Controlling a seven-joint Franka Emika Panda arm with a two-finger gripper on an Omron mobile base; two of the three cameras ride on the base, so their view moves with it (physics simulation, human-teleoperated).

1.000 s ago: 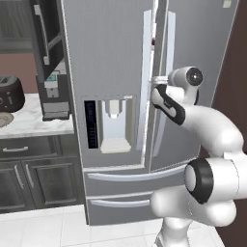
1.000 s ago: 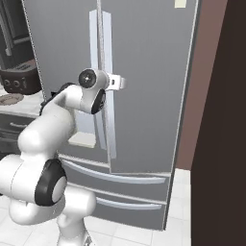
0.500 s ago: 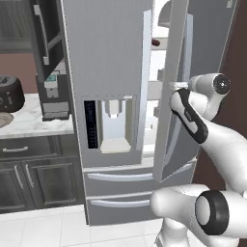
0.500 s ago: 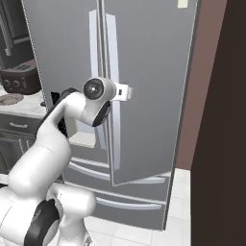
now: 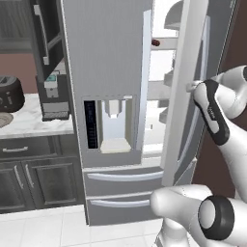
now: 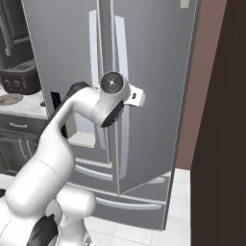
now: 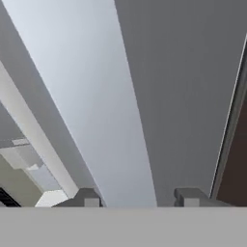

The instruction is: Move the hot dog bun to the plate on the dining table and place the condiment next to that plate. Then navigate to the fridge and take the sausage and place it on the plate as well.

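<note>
- Since a second ago the right fridge door (image 5: 185, 91) has been swung from shut to well ajar, and the shelves (image 5: 161, 89) are now exposed; the arm has been drawn back with it.
- A small dark-red object (image 5: 156, 42), possibly the sausage, is seen at the front edge of an upper shelf; this cannot be confirmed.
- It lies up and to the left of the claw (image 5: 191, 87), behind the door's free edge.
- The claw (image 7: 140, 195) is seen with fingers parted on either side of the door handle (image 7: 103, 111); whether they press on it cannot be told.
- The gap between the left door's edge (image 5: 144, 77) and the swung door is narrow; a wider swing is probably needed before a reach inside.
</note>
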